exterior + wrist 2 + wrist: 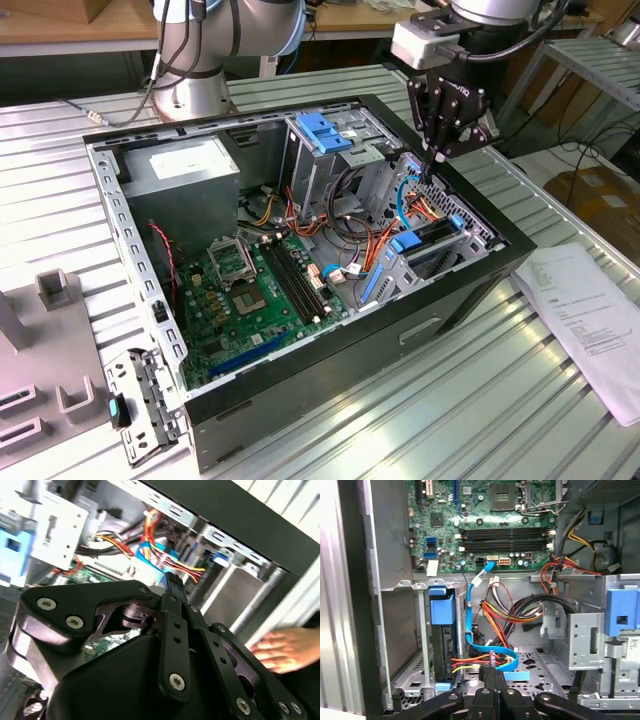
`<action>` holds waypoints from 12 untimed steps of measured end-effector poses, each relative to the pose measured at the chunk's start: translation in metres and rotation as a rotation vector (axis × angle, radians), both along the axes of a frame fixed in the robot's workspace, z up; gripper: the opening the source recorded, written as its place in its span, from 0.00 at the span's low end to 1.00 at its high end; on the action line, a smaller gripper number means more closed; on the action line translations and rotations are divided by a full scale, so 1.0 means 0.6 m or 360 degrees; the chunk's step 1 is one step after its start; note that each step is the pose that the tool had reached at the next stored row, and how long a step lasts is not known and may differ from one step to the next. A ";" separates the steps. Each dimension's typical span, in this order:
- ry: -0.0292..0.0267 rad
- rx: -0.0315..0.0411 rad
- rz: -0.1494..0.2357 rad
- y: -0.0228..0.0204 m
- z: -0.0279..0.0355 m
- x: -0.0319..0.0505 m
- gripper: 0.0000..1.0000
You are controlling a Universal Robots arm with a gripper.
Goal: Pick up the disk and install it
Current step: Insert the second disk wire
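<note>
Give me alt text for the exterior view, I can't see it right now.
The gripper hangs, fingers together, over the far right corner of an open computer case on a slatted metal table. Below it, the disk sits on edge in a bay among orange and blue cables, with the green motherboard toward the exterior view's left.

No legible text on the printed sheet (588,312) or the power supply's sticker (187,160).
</note>
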State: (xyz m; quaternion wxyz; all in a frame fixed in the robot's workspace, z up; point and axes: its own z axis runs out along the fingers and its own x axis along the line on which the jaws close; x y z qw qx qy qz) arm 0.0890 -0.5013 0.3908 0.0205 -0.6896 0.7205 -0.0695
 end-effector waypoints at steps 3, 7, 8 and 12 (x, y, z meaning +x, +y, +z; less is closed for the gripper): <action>-0.00001 -0.0145 0.0000 0.0165 -0.002 0.000 0.11; 0.00000 -0.0164 0.0000 0.0409 -0.006 0.000 0.24; 0.00000 -0.0175 0.0000 0.0458 -0.008 0.000 0.24; -0.00001 -0.0202 0.0000 0.0541 -0.020 0.000 0.24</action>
